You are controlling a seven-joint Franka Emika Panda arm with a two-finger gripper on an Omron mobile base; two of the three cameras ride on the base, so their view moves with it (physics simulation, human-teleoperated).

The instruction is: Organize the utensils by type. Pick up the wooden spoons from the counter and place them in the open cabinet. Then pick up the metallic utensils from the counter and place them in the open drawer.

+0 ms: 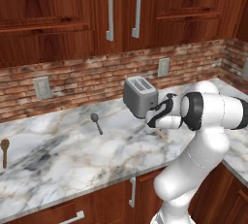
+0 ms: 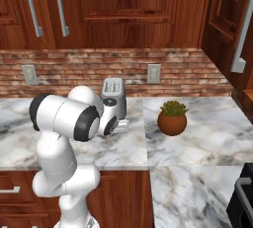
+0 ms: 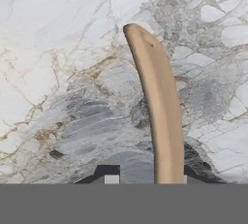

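Tan spoon (image 3: pixel 159 111) handle runs up between the gripper (image 3: pixel 145 179) tips down on the counter (image 3: pixel 58 72), jaws look mid-pinch on it, presumably headed for the cabinet.

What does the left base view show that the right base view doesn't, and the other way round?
Left base view, not the right: the dark grey metal spoon lying left of the toaster, and the dark brown wooden spoon at the far left of the counter.
Right base view, not the left: a potted plant on the counter right of the arm, and a dark appliance corner at the lower right.
Both: the toaster, the marble counter, the brick wall, and the gripper low over the counter in front of the toaster.
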